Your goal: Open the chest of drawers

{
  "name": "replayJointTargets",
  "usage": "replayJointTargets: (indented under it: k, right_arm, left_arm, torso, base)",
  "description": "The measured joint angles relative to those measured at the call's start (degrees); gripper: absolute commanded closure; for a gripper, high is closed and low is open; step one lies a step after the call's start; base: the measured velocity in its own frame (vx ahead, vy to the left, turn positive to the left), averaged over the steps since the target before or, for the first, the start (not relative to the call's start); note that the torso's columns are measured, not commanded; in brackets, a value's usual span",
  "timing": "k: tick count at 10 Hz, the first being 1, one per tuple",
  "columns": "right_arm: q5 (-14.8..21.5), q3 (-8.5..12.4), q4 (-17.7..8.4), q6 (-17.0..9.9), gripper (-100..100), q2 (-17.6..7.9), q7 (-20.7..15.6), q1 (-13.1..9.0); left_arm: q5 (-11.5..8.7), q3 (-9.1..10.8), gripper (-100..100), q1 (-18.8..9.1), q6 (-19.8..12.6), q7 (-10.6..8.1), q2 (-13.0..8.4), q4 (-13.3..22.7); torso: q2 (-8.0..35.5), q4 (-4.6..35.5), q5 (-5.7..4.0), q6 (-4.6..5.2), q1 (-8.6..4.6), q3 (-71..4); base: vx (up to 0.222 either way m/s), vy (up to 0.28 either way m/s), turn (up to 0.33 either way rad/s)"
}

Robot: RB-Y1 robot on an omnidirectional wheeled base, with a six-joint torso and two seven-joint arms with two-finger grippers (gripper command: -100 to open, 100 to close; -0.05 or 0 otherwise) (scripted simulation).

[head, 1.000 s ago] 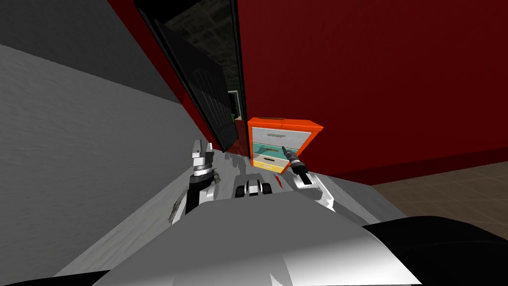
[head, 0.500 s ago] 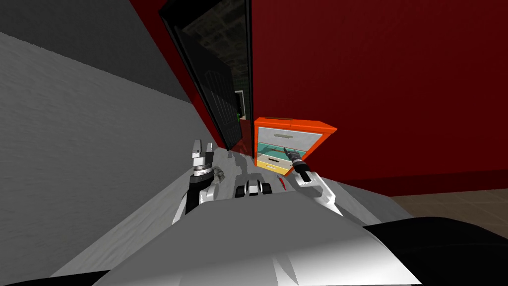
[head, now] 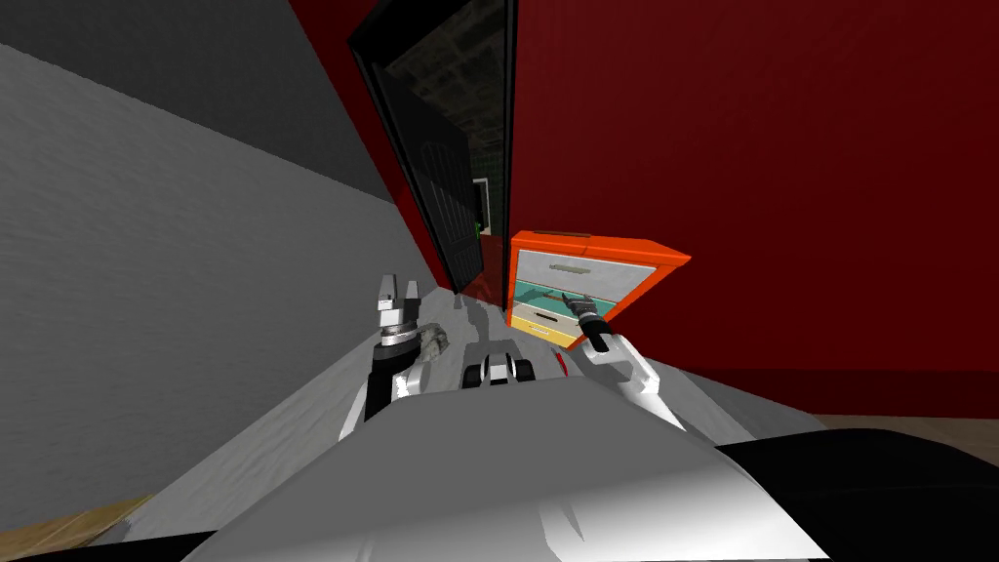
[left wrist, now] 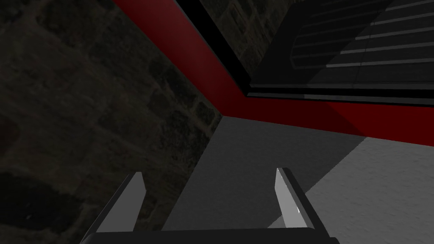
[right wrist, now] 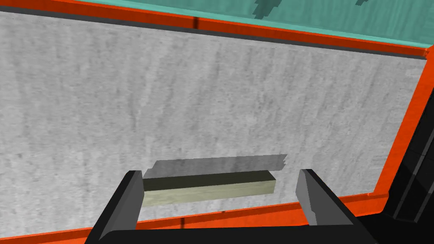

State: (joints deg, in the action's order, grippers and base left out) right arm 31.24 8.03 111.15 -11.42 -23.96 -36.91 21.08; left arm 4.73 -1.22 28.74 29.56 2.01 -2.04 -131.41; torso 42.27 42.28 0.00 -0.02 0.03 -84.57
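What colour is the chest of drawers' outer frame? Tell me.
The frame is bright orange, clearest in the head view.

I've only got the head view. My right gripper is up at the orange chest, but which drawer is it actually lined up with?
Observer: In the right wrist view, the right gripper faces the grey drawer front of the chest of drawers, next to the teal drawer.
Operator: Is the handle inside the fingers?
Observer: Not yet. The pale bar handle lies lengthwise beyond the fingers, which stand open, one near each end. They are not closed on it.
Operator: And the left arm?
Observer: The left gripper is open, with nothing between its fingers.
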Motion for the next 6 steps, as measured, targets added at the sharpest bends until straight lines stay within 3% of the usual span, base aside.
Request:
replayJointTargets:
  k: [3,6]
  right_arm:
    - [3.4,0.8,-2.1,-4.0,-100,-2.7,-4.6,-0.8]
    - [6.2,1.2,-4.0,-6.6,-100,-3.8,-8.4,-1.7]
  left_arm:
    - [0.0,0.0,0,0.0,0.0,0.0,0.0,0.0]
    - [0.0,0.01,0,0.0,0.0,0.0,0.0,0.0]
  torso:
    - [0.0,0.0,0.0,0.01,-0.02,0.0]
    - [0.0,0.0,-0.02,0.04,-0.09,0.0]
  base:
    - [0.006,0.07,0.09]
    - [0.004,0.052,0.118]
